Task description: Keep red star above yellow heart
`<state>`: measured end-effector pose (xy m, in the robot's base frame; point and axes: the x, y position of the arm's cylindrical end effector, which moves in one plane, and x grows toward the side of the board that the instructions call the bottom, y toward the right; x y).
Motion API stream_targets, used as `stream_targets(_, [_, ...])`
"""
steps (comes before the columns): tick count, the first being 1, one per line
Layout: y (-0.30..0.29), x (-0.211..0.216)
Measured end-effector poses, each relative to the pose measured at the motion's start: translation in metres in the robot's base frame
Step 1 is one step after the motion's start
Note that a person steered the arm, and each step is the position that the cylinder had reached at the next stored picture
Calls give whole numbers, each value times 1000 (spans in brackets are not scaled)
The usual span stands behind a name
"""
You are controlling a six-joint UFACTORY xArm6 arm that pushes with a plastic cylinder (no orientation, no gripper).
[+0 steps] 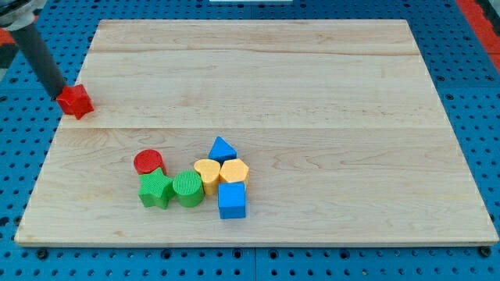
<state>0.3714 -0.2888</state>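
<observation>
A pale wooden table [312, 94] made of long planks running across the view lies on a blue pegboard base [469, 94] dotted with holes; nothing more of the room can be made out. The small red star-shaped block [76, 101] sits at the table's left edge, toward the view's top, partly overhanging the rim; which way its points face is hard to tell, and it has no clear long axis. My tip [61, 95], the lower end of the dark rod, touches the star's left side. There are no fingers, only this rod. The yellow heart-shaped block [207, 173] lies well apart, toward the view's bottom centre, lobes toward the view's top, in a tight cluster with a yellow hexagonal block [233, 171], blue triangular block [223, 149], blue cube [232, 200], green cylinder [187, 189], green star-shaped block [156, 190] and red cylinder [148, 162].
</observation>
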Motion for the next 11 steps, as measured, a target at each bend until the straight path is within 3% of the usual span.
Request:
stream_targets(1, [40, 31])
stream_targets(3, [15, 60])
stream_targets(5, [167, 62])
stream_targets(8, [138, 87])
stream_targets(9, [192, 101])
stream_targets(11, [175, 70])
